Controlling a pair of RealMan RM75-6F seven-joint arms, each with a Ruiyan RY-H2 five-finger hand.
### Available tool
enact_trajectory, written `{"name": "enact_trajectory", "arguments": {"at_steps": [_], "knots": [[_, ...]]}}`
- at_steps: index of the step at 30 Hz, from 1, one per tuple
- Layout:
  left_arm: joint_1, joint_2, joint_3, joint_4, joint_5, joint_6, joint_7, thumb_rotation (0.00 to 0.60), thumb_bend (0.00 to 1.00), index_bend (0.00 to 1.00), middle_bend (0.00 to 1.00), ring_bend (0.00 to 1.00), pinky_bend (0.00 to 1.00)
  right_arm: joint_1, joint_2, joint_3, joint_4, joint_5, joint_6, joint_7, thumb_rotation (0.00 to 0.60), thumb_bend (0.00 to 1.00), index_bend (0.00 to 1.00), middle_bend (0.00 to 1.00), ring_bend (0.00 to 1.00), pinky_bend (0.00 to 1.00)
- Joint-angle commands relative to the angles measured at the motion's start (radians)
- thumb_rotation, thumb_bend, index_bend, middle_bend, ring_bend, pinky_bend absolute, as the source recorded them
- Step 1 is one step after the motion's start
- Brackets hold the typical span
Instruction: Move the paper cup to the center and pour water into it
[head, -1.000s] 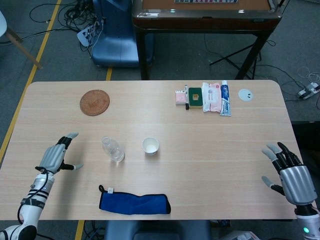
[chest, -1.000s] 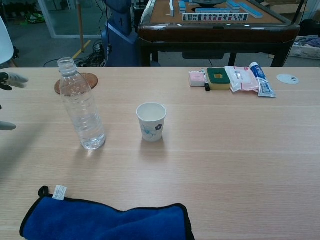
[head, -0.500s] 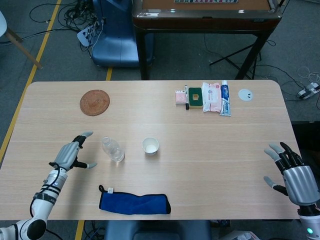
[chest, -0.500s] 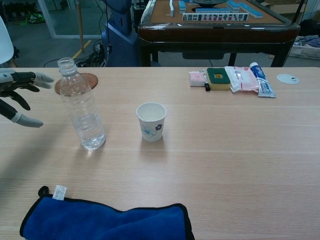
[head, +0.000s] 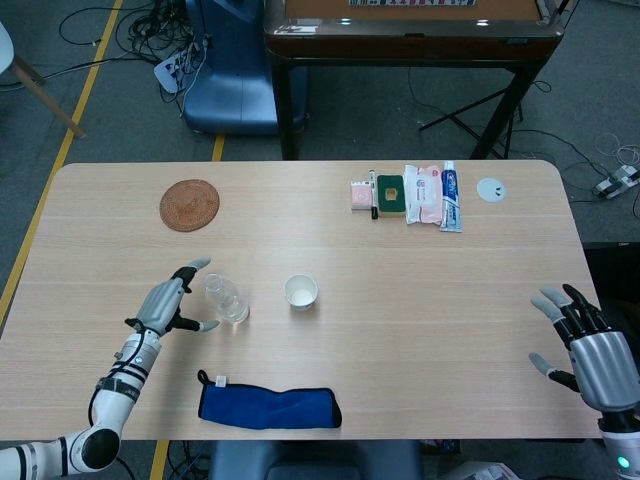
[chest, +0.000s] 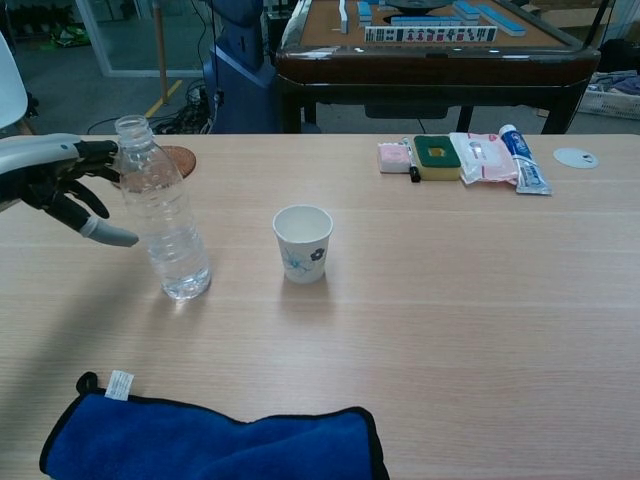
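Pale wood-grain laminate covers the table (head: 400, 300), its corners rounded, with a mahjong table and tangled floor cables behind at twelve o'clock. Near the middle stands the paper cup (chest: 302, 243), a small white tapered cup with a faint floral print, upright and empty as far as the chest view shows. At its nine o'clock, a short gap away, stands the water bottle (chest: 162, 222): clear ribbed plastic, uncapped, with what looks like only a little water in the bottom.

The left hand (chest: 60, 185) is at the bottle's nine o'clock with fingers spread and holding nothing; its fingertips reach up to the bottle's shoulder, though contact cannot be told. The right hand (head: 585, 350) hangs over the table's edge at four o'clock, fingers apart, empty, well clear of everything.

By my reading the cup already sits about centre, so the step in hand is taking the bottle. Next the fingers must wrap the ribbed body firmly but without crushing thin plastic, lift, then tilt the mouth over the cup.

A blue microfibre cloth (chest: 215, 440) lies at six o'clock, a round woven coaster (head: 189, 205) at ten, and a row of small packets and a tube (head: 408, 194) at one.
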Motion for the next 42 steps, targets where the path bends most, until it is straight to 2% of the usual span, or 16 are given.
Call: {"name": "enact_trajectory", "arguments": {"at_steps": [1,6,23,30,36,42], "knots": [[-0.01,-0.023,-0.009,-0.001,-0.024,0.026,0.012,0.6,0.06,0.0,0.08,0.1,0.27,-0.001,0.001,0.002,0.001,0.0,-0.004,0.004,0.6,0.05,0.23,0.17,0.08,0.27],[-0.019,-0.055,-0.012,0.0,-0.057,0.065,0.045,0.6,0.06,0.05,0.1,0.12,0.27,-0.004,0.003,0.008,0.003,0.0,-0.009,0.011,0.6,0.05,0.23,0.17,0.08,0.27],[-0.078,-0.128,-0.026,0.051,-0.144,0.05,0.079,0.6,0.06,0.09,0.12,0.13,0.27,-0.007,0.007,0.021,0.006,0.0,-0.03,0.03,0.6,0.05,0.23,0.17,0.08,0.27],[-0.08,-0.185,-0.036,0.084,-0.166,0.097,0.078,0.6,0.06,0.18,0.18,0.18,0.27,-0.009,0.009,0.024,0.008,-0.002,-0.033,0.038,0.6,0.05,0.23,0.17,0.08,0.27],[-0.083,-0.211,-0.039,0.103,-0.177,0.098,0.077,0.6,0.05,0.2,0.2,0.19,0.27,-0.012,0.011,0.027,0.008,-0.004,-0.032,0.041,0.6,0.05,0.23,0.17,0.08,0.27],[-0.084,-0.237,-0.047,0.125,-0.17,0.115,0.074,0.6,0.05,0.23,0.27,0.23,0.27,-0.013,0.011,0.03,0.008,-0.003,-0.036,0.043,0.6,0.05,0.23,0.17,0.08,0.27]]}}
